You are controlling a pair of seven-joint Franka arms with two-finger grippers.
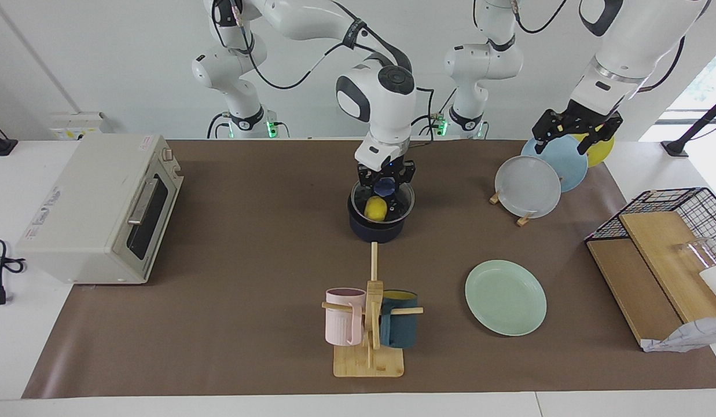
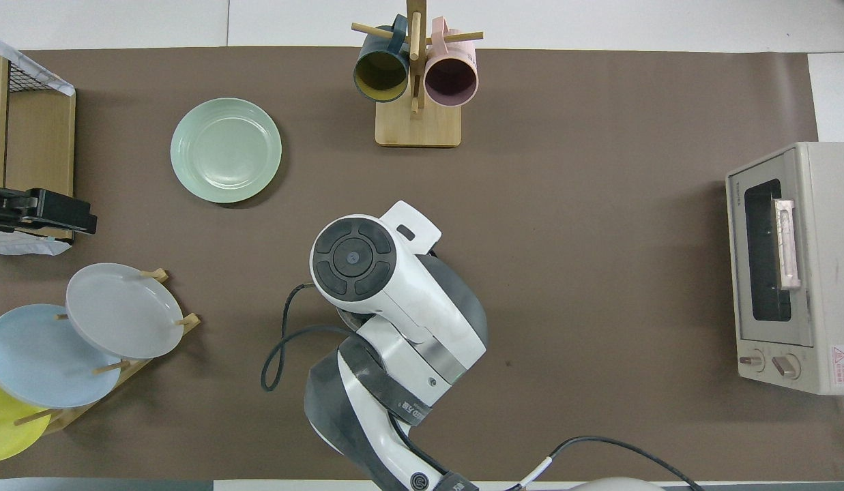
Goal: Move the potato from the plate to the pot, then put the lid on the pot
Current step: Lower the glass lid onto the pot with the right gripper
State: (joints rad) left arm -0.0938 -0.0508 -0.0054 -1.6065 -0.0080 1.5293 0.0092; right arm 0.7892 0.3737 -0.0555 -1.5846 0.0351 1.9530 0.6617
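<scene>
On the brown-covered worktop (image 1: 248, 243), at the right arm's end, a cream toaster oven (image 1: 100, 211) sits with its door shut. Toward the middle, the right arm reaches down over the pot (image 1: 378, 223), and the right pincer (image 1: 385, 186) is closed around the blue knob of the lid (image 1: 405, 202), which sits on or just above the pot's rim (whether it is fully seated cannot be told). Through the glass the yellow potato (image 1: 375, 209) shows inside the pot. In the overhead view the arm's body hides pot, lid and potato.

Farther from the robots than the pot stands a wooden mug tree (image 1: 370, 324) carrying a pink mug (image 1: 344, 316) and a dark teal mug (image 1: 399, 318). Beside it, toward the left arm's end, the mint-green plate (image 1: 505, 297) lies flat with nothing on it.

Nearer the robots, a wooden rack (image 1: 522, 219) holds a grey plate (image 1: 527, 186), a light blue plate (image 1: 560, 162) and a yellow plate (image 1: 601, 152) upright. The left pincer (image 1: 573, 134) waits in the air over these plates, its fingers spread apart and holding nothing. A wire basket (image 1: 676, 214) with wooden boards sits at the worktop's edge.
</scene>
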